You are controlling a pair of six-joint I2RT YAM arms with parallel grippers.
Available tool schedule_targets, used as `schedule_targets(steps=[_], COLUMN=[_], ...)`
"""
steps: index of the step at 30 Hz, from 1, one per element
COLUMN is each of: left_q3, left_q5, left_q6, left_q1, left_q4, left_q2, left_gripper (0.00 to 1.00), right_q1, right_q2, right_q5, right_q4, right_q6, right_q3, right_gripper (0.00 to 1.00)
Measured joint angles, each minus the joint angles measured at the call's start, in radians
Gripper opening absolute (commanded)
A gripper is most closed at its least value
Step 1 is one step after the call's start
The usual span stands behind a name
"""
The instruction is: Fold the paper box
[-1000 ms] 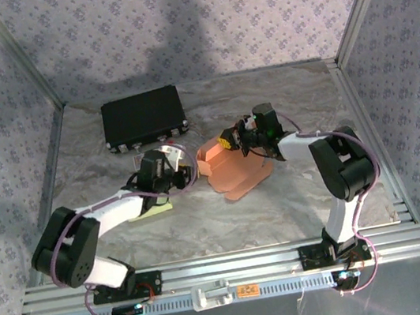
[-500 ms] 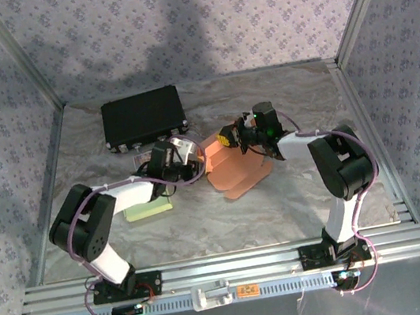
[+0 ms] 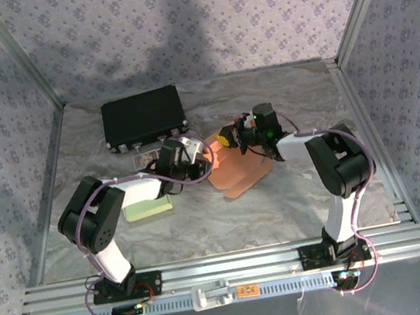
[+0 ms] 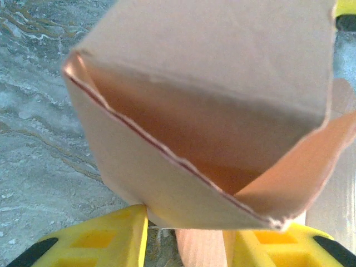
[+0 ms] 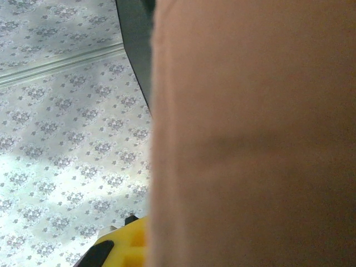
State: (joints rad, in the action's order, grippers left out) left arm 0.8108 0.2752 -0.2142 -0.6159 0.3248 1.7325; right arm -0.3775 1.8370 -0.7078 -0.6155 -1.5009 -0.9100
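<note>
A half-folded salmon-pink paper box sits near the middle of a grey marbled surface, its walls partly raised and one rounded flap lying flat toward the near side. The left tool meets the box from the left. In the left wrist view its yellow fingers stand apart at the bottom edge, with a strip of the box between them and the box's open corner just ahead. The right tool is closed on the box's far right edge. In the right wrist view a pink panel sits close against the lens beside one yellow finger. A black rectangular case lies at the back left. A pale green pad rests under the left arm.
</note>
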Motion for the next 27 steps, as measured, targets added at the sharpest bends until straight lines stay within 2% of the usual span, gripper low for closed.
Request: schedule_targets(steps=[5, 18, 27], left_q3=[-0.002, -0.071, -0.071], left_q5=[-0.033, -0.185, -0.258], left_q6=[-0.02, -0.102, -0.12], left_q1=[-0.022, -0.066, -0.093], left_q4=[0.051, 0.255, 0.286], left_q2=[0.003, 0.029, 0.056], left_gripper=[0.46, 0.47, 0.5], right_q1=[0.0, 0.002, 0.003], right_q2=[0.005, 0.005, 0.014], right_q5=[0.001, 0.01, 0.013], right_q4=[-0.034, -0.063, -0.074], right_q6=[-0.002, -0.024, -0.03], right_q3=[0.014, 0.016, 0.023], right_gripper=[0.0, 0.0, 0.0])
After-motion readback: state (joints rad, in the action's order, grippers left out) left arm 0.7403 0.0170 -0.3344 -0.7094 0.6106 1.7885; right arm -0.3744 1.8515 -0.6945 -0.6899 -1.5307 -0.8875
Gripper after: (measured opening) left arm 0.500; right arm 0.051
